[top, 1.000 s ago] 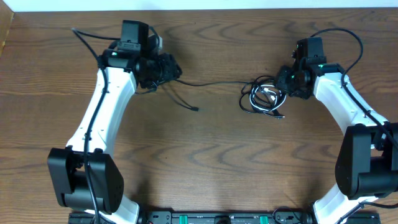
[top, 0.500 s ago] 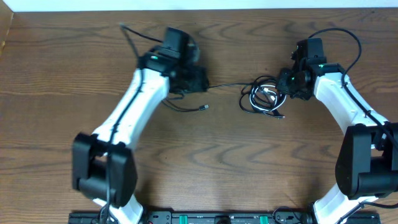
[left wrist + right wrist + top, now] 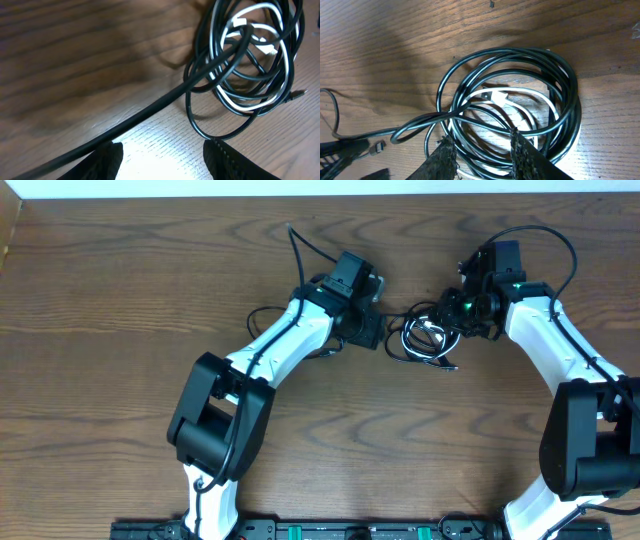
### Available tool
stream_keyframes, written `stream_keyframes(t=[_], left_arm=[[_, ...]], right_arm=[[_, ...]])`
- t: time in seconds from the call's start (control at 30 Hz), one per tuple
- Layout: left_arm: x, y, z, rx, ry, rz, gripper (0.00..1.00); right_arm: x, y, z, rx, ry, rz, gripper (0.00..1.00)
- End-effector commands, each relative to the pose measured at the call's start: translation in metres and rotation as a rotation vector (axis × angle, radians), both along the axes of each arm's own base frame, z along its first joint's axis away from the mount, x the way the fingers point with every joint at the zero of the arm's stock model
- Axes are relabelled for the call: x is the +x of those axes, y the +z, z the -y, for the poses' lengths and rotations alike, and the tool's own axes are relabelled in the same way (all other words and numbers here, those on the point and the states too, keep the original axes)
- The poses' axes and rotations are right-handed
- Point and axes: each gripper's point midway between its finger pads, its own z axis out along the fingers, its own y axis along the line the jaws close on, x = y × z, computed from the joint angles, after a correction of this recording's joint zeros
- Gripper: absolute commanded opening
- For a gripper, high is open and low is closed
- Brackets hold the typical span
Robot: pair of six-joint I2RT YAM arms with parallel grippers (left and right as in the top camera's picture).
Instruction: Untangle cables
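Note:
The cables (image 3: pixel 425 338) lie in a coiled bundle at the table's middle right: black loops (image 3: pixel 510 60) around a white cord (image 3: pixel 520 95). One black strand (image 3: pixel 140 115) runs out of the coil past my left gripper's left finger. My left gripper (image 3: pixel 378 330) (image 3: pixel 167 160) stands open just left of the bundle, with bare wood between its fingers. My right gripper (image 3: pixel 450 320) (image 3: pixel 485 155) hangs over the coil's right side, jaws apart, with several strands running across the gap. A small plug (image 3: pixel 377 146) lies left of the coil.
The arms' own thick black wires arch up at the back (image 3: pixel 298 242) (image 3: pixel 560 240). A loose black loop (image 3: pixel 262 315) lies left of the left arm. The table's far edge (image 3: pixel 320 198) runs along a white strip. Both arm bases stand at the front.
My left arm has swung right across the table from the far left up to the bundle, and the loose strand came with it. The right gripper has hardly moved.

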Motion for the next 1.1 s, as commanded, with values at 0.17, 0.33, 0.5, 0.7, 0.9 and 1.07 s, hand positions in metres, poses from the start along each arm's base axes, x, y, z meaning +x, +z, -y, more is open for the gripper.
stream_keyframes(t=[0.17,0.33,0.5,0.7,0.9,1.07], left_arm=[[0.008,-0.007,0.018,-0.008,-0.077,0.08,0.58],[0.004,-0.019,0.026,-0.004,-0.088,0.065,0.58],[0.0,-0.018,0.04,-0.019,-0.115,0.09,0.57],[0.004,-0.018,0.04,0.003,-0.107,0.118,0.51],[0.005,-0.019,0.039,0.014,-0.101,0.124,0.51],[0.013,-0.018,0.044,-0.009,-0.099,0.16,0.51]], right_arm=[[0.003,0.002,0.001,-0.003,0.041,0.03,0.35],[0.009,0.003,0.004,-0.011,0.025,0.051,0.35],[0.007,0.0,0.005,0.001,-0.012,0.031,0.33],[0.005,-0.009,0.004,0.012,-0.033,0.026,0.32],[0.011,-0.014,-0.001,0.036,-0.021,0.084,0.33],[0.013,-0.014,-0.002,0.042,-0.018,0.094,0.33]])
